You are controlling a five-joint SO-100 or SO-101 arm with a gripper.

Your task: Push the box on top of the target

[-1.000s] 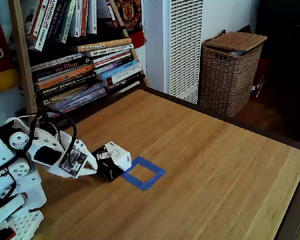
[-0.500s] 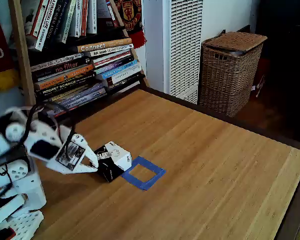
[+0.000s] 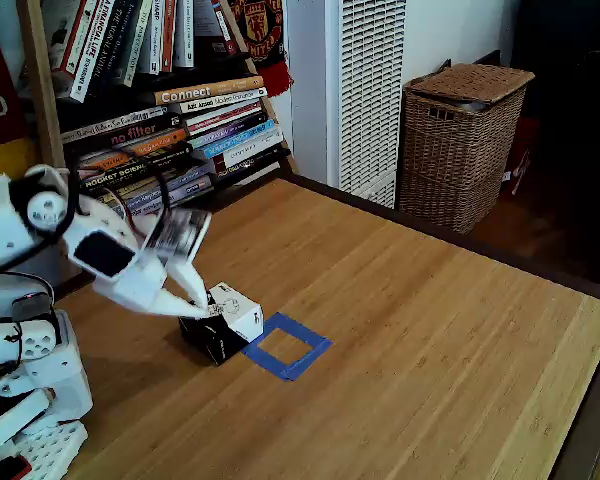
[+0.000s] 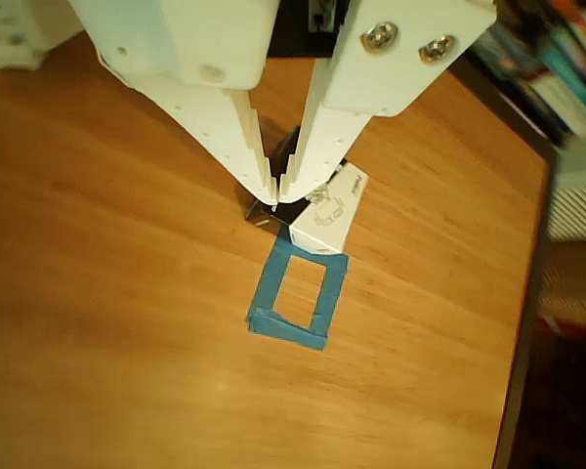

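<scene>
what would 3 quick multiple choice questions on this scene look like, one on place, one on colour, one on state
1. Where is the box relative to the target in the fixed view?
A. centred inside it
B. at its left corner, outside
C. far right of it

2. What colour is the target's tape?
A. blue
B. red
C. green

3. How do the jaws of the gripper stand?
A. wide open
B. closed tip to tip
C. clamped around the box

Key: 1 B, wood shows through the whole outline; 2 A, blue in both views; 3 B, tips meet above the box.

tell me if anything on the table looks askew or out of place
The small black-and-white cardboard box sits askew beside the blue tape square outline, touching its near edge rather than inside it. The white claw, fingertips together, is at the box's top. Nothing looks spilled or damaged.
</scene>
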